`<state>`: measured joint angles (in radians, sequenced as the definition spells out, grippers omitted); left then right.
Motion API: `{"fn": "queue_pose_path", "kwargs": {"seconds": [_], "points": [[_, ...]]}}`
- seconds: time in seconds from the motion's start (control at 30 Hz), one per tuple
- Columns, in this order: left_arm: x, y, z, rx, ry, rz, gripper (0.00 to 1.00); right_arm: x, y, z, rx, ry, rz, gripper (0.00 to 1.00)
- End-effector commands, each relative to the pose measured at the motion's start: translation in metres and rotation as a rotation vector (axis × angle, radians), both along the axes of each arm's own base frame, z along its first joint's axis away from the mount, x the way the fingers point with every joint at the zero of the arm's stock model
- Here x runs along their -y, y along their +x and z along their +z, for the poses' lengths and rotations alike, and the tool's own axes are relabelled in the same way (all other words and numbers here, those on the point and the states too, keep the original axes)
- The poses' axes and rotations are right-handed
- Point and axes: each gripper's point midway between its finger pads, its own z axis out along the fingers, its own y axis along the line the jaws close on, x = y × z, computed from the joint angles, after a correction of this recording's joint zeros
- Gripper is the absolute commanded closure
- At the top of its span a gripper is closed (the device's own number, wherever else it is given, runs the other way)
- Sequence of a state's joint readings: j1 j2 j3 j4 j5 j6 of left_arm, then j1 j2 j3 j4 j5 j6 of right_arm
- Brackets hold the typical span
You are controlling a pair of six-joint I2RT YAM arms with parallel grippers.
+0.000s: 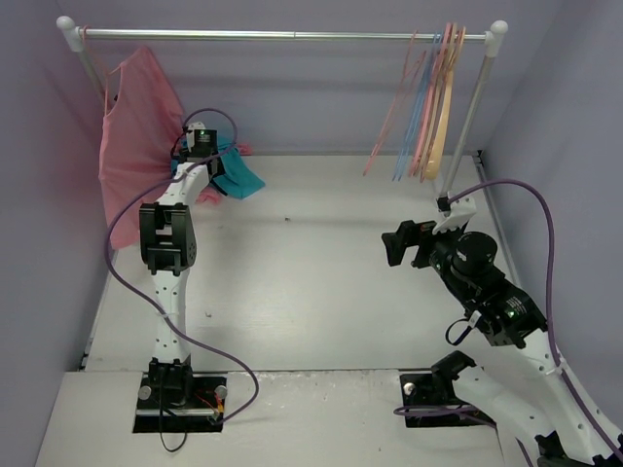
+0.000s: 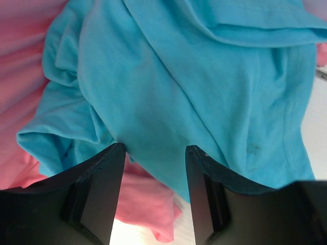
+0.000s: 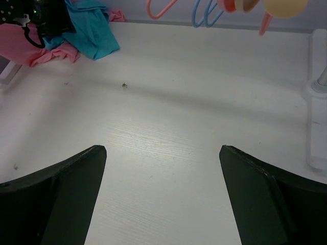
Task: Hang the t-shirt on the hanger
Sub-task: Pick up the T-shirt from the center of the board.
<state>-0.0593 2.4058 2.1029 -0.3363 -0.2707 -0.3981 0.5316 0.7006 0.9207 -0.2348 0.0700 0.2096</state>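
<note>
The teal t-shirt (image 1: 245,179) lies crumpled on the table at the far left, against the pink garment. It fills the left wrist view (image 2: 204,92) and shows small in the right wrist view (image 3: 94,33). My left gripper (image 1: 214,163) is open right at the shirt, its jaws (image 2: 155,148) astride the shirt's lower edge without closing on it. The pink wire hanger (image 1: 388,125) hangs on the rail at the far right among other hangers; its lower curve shows in the right wrist view (image 3: 162,7). My right gripper (image 1: 405,243) is open and empty (image 3: 162,149) above bare table.
A large pink garment (image 1: 136,146) hangs from the rail (image 1: 292,36) at the left, and its hem hangs beside the shirt (image 2: 148,204). Blue hangers (image 1: 419,112) and a tan hanger (image 1: 438,141) hang beside the pink one. The rail's right post (image 1: 467,126) stands near my right arm.
</note>
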Motion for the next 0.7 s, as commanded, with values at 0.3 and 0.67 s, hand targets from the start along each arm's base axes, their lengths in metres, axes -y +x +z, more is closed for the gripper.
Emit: {"fn": "queue_pose_path", "kwargs": {"seconds": [0.3, 0.67], "points": [[-0.008, 0.018, 0.036, 0.107, -0.039, 0.051, 0.9, -0.006, -0.001, 0.032, 0.058, 0.07, 0.02, 0.0], [0.049, 0.009, 0.254, 0.469, -0.028, -0.136, 1.0, -0.014, 0.002, 0.041, 0.095, 0.058, 0.064, 0.0]]}}
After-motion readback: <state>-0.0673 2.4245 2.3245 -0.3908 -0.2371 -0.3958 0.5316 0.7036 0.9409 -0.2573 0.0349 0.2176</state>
